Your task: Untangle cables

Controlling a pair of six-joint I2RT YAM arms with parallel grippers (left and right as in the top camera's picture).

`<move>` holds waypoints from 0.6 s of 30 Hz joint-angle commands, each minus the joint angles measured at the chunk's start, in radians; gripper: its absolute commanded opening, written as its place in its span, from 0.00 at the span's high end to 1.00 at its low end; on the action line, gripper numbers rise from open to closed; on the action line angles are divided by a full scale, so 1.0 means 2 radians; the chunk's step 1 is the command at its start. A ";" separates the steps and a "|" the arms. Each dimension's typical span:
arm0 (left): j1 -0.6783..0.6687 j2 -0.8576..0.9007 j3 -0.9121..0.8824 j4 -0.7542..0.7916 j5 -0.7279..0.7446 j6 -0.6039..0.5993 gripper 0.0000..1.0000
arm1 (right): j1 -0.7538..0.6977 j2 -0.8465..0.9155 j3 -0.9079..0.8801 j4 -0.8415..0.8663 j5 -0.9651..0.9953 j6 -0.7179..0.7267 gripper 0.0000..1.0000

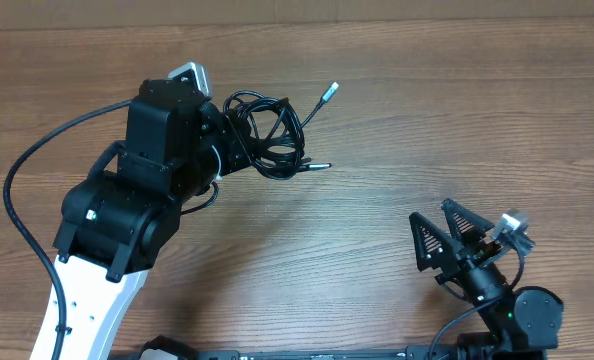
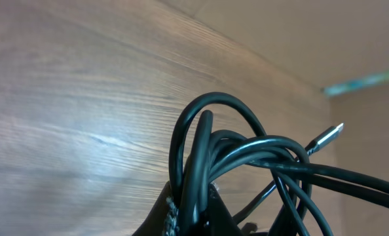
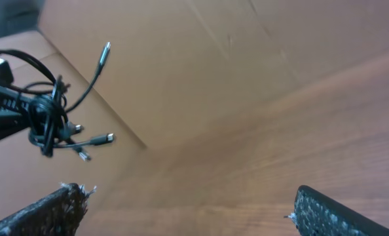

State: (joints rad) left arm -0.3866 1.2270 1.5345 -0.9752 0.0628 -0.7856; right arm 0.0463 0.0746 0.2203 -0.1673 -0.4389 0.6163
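Black cables (image 1: 269, 138) pinched as one bunch by the left tool (image 1: 237, 137) may knot tighter if pulled while the right tool (image 1: 449, 233) sits spread, well apart.

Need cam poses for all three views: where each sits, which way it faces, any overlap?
Overhead: fixed above, facing straight down at the table; both arms show, left gripper shut on the cables, right gripper open.
Left wrist: on the left arm, facing along its fingers across the tabletop; the cables fill the foreground.
Right wrist: on the right arm, facing out between its open fingers toward the held cables.
Shared: the cables appear in all three.
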 commanded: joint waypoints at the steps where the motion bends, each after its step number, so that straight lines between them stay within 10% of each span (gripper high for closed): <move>1: -0.003 0.004 0.015 0.002 0.009 -0.098 0.96 | -0.001 0.050 0.071 -0.039 -0.010 0.006 0.00; 18: -0.067 0.063 0.015 0.054 0.055 -0.148 0.96 | -0.001 0.272 0.292 -0.243 -0.110 -0.036 0.00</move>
State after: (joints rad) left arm -0.4664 1.3315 1.5345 -0.9237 0.1577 -1.0603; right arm 0.0463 0.6193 0.7689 -0.6533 -0.5980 0.5770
